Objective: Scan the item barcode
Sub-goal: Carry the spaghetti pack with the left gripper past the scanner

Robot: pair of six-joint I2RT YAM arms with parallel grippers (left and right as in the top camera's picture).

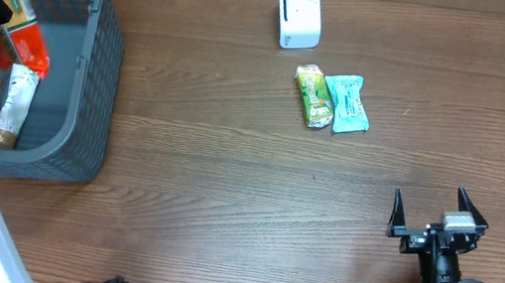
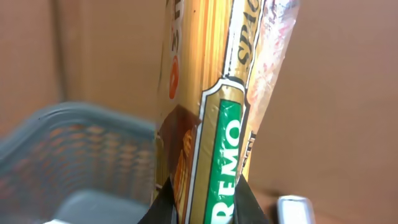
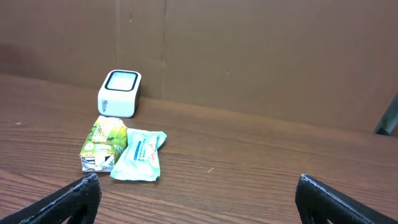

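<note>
Gold spaghetti packet (image 2: 211,93) with a green label is up in the air at the far left corner of the brown wooden tabletop (image 1: 227,178), held over the grey plastic mesh basket (image 1: 90,87); the left gripper (image 2: 205,208) has its black fingers pressed against the packet's lower part, one on each side, pinching it. From the wrist camera the packet stands nearly upright, leaning a little to the right, and the basket's rim shows blurred behind it. From overhead a long stretch of the packet, yellow with a red end, shows beside the dark gripper.

Inside the basket lies a white tube (image 1: 12,106) with a brown cap, the tube against the basket's near wall.

A small white box-shaped scanner (image 1: 299,13) sits by the far edge of the tabletop, about midway along it; just in front of it a green snack packet (image 1: 314,96) and a pale blue packet (image 1: 346,103) lie side by side, touching, the green one on the left.

The right gripper (image 1: 427,213) is held in the air toward the near right corner of the tabletop, its two fingers spread wide with nothing between them; it points toward the scanner and stands well apart from both packets.
</note>
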